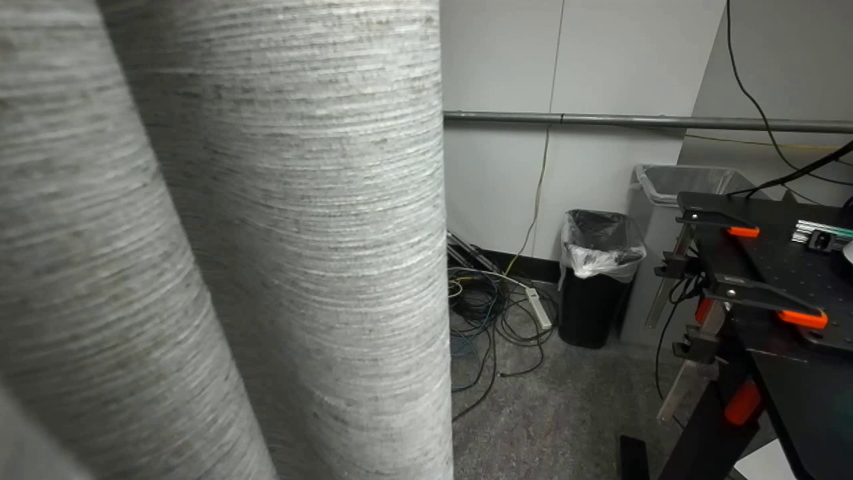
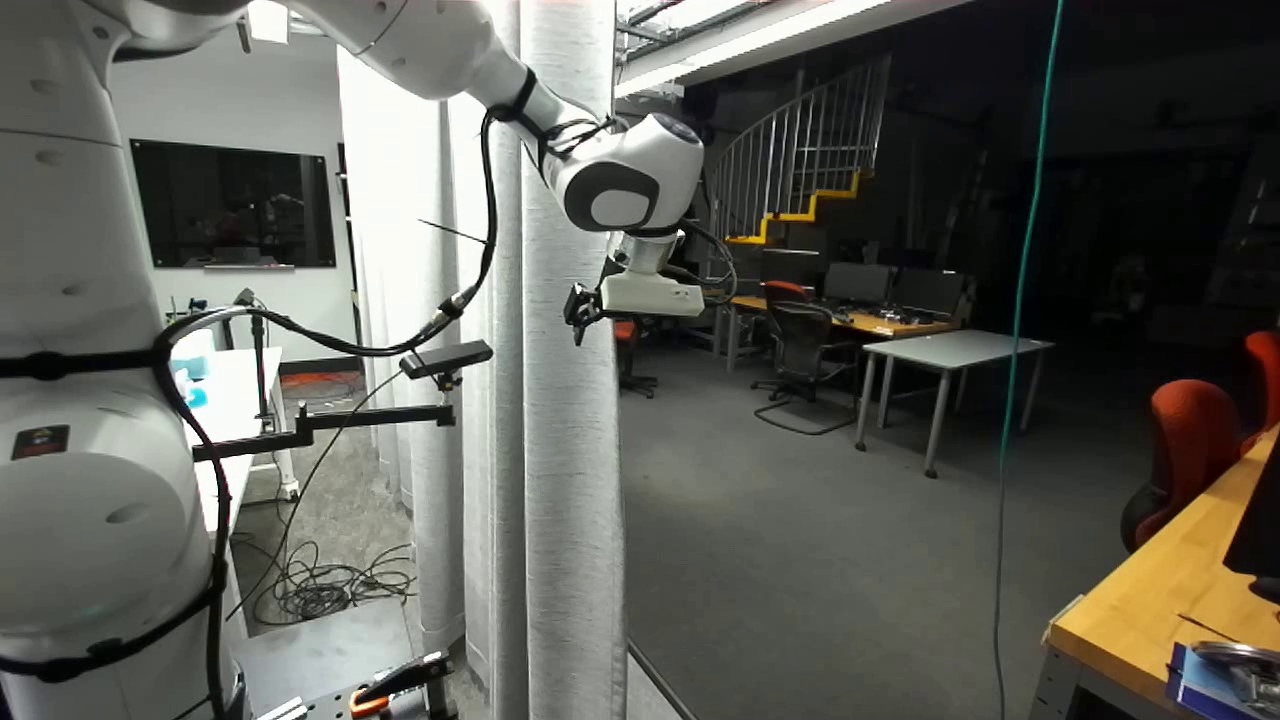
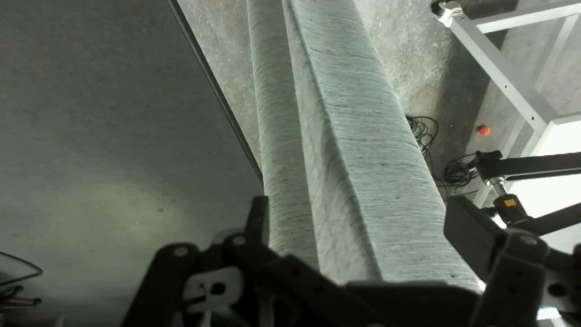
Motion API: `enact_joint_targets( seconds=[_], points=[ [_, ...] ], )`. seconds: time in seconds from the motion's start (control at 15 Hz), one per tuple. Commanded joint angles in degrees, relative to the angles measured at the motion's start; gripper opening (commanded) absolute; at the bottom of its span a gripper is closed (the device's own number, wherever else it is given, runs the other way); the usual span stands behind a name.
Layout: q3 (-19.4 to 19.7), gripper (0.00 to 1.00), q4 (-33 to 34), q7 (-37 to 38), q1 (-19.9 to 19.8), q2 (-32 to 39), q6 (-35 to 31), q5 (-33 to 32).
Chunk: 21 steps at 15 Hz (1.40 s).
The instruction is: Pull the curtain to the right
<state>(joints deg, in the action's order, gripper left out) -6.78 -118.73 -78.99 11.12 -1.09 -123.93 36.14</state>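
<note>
The curtain is a light-grey streaked drape with broad vertical folds. It fills the left half of an exterior view (image 1: 333,233) and hangs beside the arm in an exterior view (image 2: 570,450). In the wrist view the curtain (image 3: 376,136) runs down between my two fingers. My gripper (image 3: 363,222) is open, fingers wide apart, with one finger at each side edge of the folded cloth. Whether they touch the cloth I cannot tell. In an exterior view my gripper (image 2: 580,312) is at the curtain's free edge, pointing toward the fabric. The gripper is hidden in an exterior view behind the curtain.
A camera (image 2: 445,358) on a black bracket stands between the robot base and the curtain. A white table (image 2: 235,400) and coiled cables (image 2: 325,585) are behind it. A green cable (image 2: 1020,300) hangs at right. A black bin (image 1: 590,307) stands by the wall.
</note>
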Motion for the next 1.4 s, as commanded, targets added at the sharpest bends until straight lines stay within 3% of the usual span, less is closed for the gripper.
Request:
enact_joint_targets(
  seconds=[0.0, 0.53, 0.67, 1.33],
  points=[
    [-0.91, 0.73, 1.98, -2.68, -0.6, 1.62, -0.5, 2.91],
    [-0.58, 0.11, 1.92, -0.74, -1.6, 2.17, 0.61, 1.58],
    [-0.56, 0.0, 1.96, -0.24, -1.83, 2.27, 0.58, 1.31],
    [2.17, 0.01, 2.54, 7.48, -5.5, 5.14, -2.05, -2.41]
  ],
)
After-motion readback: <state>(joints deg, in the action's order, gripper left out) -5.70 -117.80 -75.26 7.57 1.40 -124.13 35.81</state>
